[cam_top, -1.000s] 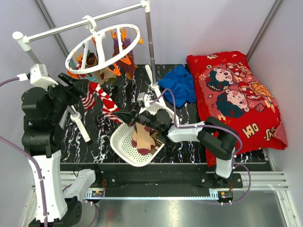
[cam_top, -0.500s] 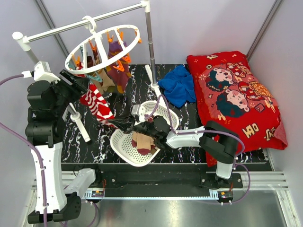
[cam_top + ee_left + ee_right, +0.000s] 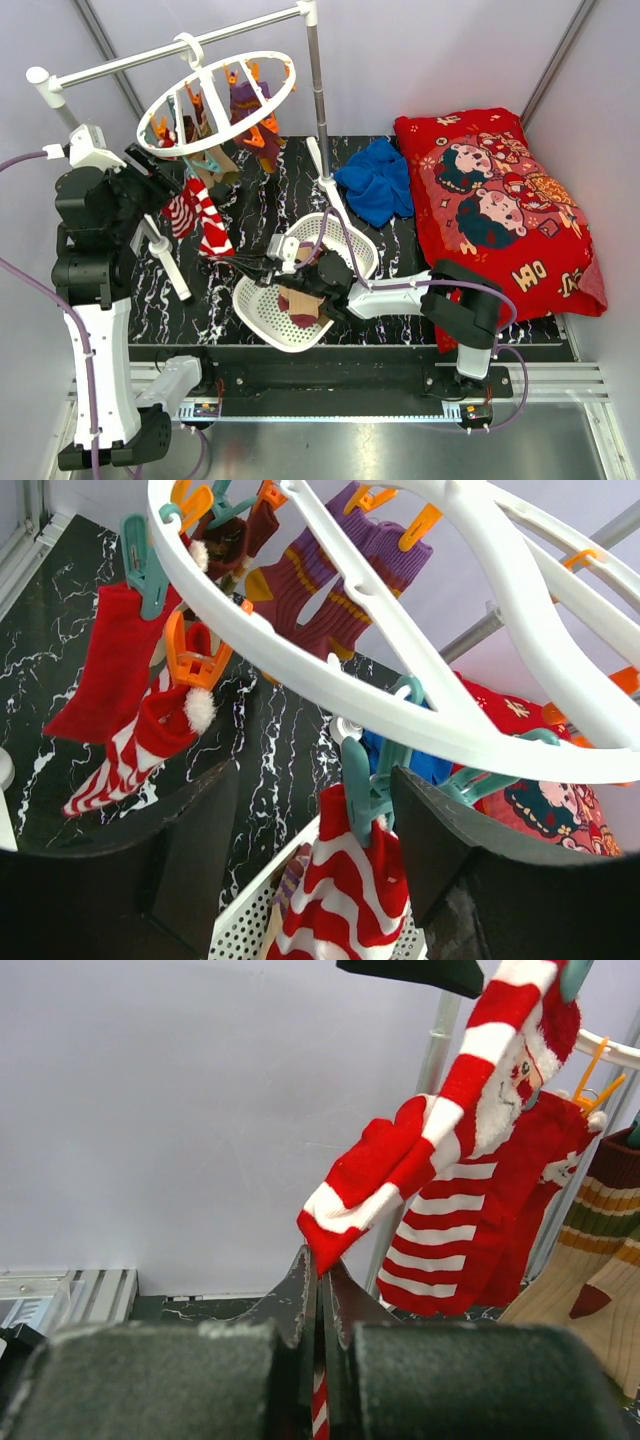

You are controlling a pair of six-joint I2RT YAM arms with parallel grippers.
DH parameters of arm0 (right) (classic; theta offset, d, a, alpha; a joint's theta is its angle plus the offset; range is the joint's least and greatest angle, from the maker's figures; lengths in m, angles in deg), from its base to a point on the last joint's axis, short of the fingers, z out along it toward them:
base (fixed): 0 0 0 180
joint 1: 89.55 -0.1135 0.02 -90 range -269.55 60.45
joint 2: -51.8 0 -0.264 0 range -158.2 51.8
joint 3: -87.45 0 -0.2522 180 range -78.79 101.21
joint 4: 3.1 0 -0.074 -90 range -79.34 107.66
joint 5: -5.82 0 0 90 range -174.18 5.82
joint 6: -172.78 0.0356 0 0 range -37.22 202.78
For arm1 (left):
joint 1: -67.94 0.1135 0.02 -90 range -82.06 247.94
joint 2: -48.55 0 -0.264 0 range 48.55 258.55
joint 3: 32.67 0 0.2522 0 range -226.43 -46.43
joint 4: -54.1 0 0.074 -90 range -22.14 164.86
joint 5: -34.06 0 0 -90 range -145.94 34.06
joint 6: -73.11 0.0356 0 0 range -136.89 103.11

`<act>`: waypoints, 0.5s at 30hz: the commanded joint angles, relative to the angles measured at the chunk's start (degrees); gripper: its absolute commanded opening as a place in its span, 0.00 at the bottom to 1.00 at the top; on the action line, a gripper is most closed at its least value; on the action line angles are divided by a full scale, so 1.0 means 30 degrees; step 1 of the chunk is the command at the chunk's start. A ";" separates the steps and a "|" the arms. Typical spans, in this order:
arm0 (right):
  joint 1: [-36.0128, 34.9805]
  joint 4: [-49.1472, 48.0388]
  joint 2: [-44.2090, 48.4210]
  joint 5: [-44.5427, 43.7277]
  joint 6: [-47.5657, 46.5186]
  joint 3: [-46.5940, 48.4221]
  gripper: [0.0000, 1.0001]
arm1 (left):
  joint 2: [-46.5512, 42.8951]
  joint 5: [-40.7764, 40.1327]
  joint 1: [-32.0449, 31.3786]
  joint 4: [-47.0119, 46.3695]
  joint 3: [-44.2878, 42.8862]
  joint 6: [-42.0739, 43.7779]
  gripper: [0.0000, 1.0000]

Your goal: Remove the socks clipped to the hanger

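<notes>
Red-and-white striped sock [image 3: 440, 1110] strung btwn two points: lower end pinched in right claw [image 3: 320, 1265], fingers pressed together on the fabric, a strip of it running down btwn them; upper end under a teal clip [image 3: 360, 780] on the hanger [image 3: 420, 725]. Left claw [image 3: 315, 770] up at that same clip, fingers apart, one on either side of clip and sock top, gap showing only on the left side, right finger right up against them. Rest of the socks [image 3: 330, 570] hung from the ring's rim by orange and teal clips: purple pair w/ yellow bands, a maroon one, a plain red one, another red/white one w/ a white pompom; also a tan one w/ brown and green bands at right edge of right wrist view. Hanger hooked over a metal rail [image 3: 250, 26] of a rack w/ white joints, ring tilted, above back-left of tabletop [image 3: 190, 315]. White perforated basket [image 3: 262, 335] at front centre, right under the right arm; inside it a few loose socks [image 3: 300, 300], tan, brown, maroon. Tabletop black, marble-look, w/ white veins. Blue cloth [image 3: 380, 180] crumpled toward the back, just beside a big red cartoon-print pillow [image 3: 500, 200] along the right side. Pale grey walls [image 3: 430, 60] behind and at both sides.
</notes>
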 commanded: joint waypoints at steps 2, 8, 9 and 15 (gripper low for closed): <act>-0.0379 -0.0162 0.0338 -0.0652 -0.1169 0.0826 0.00 | 0.0499 0.0672 -0.0019 -0.1086 -0.1397 0.0219 0.65; -0.0409 -0.0162 0.0250 -0.0740 -0.1315 0.0914 0.00 | 0.0616 0.0967 -0.0019 -0.1144 -0.1487 0.0131 0.65; -0.0409 -0.0162 0.0250 -0.0741 -0.1315 0.0914 0.00 | 0.0762 0.0937 -0.0019 -0.1115 -0.1458 0.0131 0.65; -0.0467 0.0248 0.0367 -0.0829 -0.1988 0.0856 0.00 | 0.0998 0.1317 -0.0106 -0.1115 -0.1369 -0.0249 0.65</act>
